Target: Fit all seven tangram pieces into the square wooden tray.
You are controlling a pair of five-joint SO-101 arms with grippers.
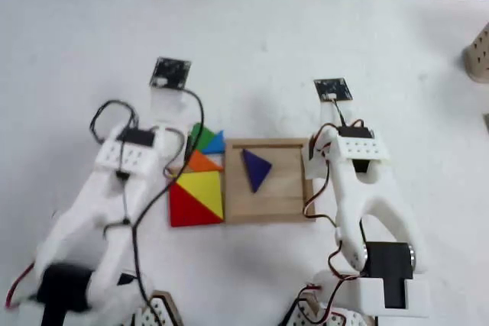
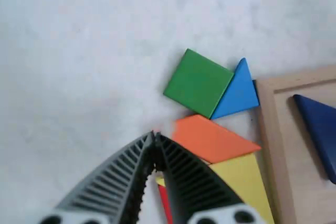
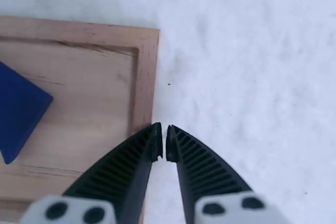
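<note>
I see the tray (image 1: 283, 192) mid-table (image 1: 267, 43), with the dark blue triangle (image 1: 254, 168) lying inside it. At its nine o'clock, just beside the rim, the loose pieces sit in a cluster: green square (image 2: 198, 82), light blue triangle (image 2: 239, 93), orange piece (image 2: 212, 140), yellow triangle (image 2: 244, 179) and red triangle (image 1: 187, 208). My left pincer (image 2: 155, 135) is pressed together, just beside the orange piece. My right pincer (image 3: 163, 128) is pressed together too, at the tray's three o'clock rim.
</note>
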